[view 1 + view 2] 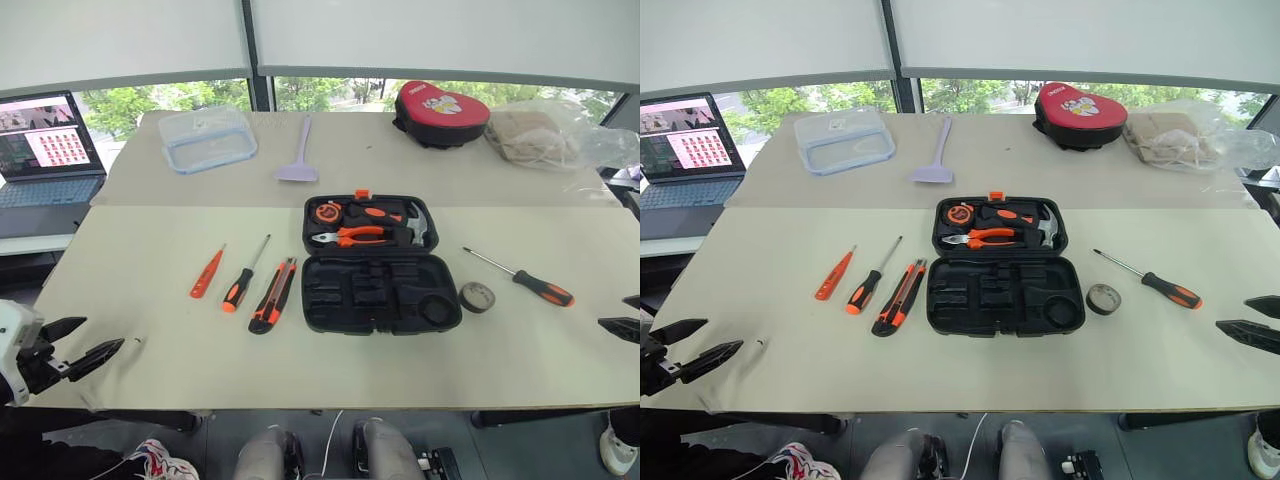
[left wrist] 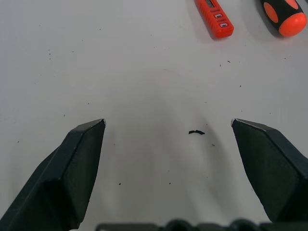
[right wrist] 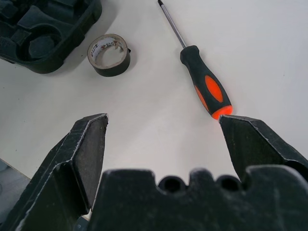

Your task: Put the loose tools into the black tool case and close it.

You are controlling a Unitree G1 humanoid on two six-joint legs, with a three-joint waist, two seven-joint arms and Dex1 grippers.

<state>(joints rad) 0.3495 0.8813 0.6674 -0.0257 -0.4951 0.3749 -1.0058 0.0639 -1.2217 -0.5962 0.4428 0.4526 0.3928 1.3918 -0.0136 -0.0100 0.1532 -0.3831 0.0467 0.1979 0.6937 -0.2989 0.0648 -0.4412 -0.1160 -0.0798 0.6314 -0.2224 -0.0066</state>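
The left gripper [image 1: 92, 339] hovers low at the near left edge of the pale table [image 1: 150, 330], black fingers spread wide and empty, bare tabletop ahead. Beyond it lie the small orange tester screwdriver [image 1: 207, 272], an orange-black-handled steel screwdriver [image 1: 245, 274] and the orange-black utility knife [image 1: 272, 295], side by side. The open black plastic tool case [image 1: 378, 265] sits mid-table. Just right of it rests the small grey tape roll [image 1: 477, 296], then a second orange-black screwdriver [image 1: 520, 277]. The right gripper [image 3: 163, 122] hangs over the near right edge, jaws released, just short of that screwdriver's handle.

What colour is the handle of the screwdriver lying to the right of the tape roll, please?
Black with orange panels and an orange butt, clearest in the right wrist view: screwdriver, tape roll.
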